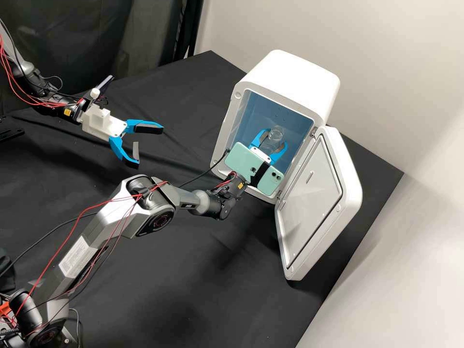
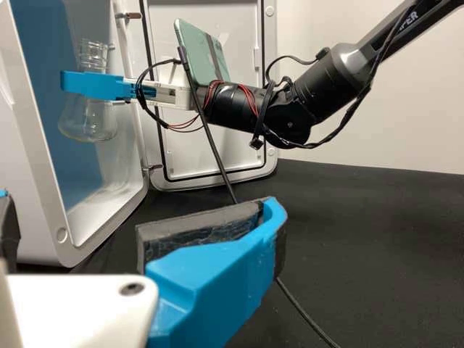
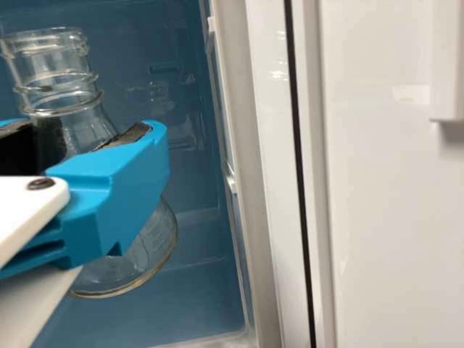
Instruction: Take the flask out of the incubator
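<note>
While the clear glass conical flask (image 1: 276,134) is inside the white, blue-lined incubator box (image 1: 290,82), body clamped by the right gripper (image 1: 271,141), left gripper (image 1: 149,145) gaping well apart, the grasp appears made; a straight, level pull-out is called for next.

In the incubator (image 1: 290,82), the flask (image 1: 276,134); the door (image 1: 319,193) right of it

high view | flask (image 1: 276,134) base: hidden behind phone (image 1: 245,162) | incubator (image 1: 290,82) floor: mostly hidden
</note>
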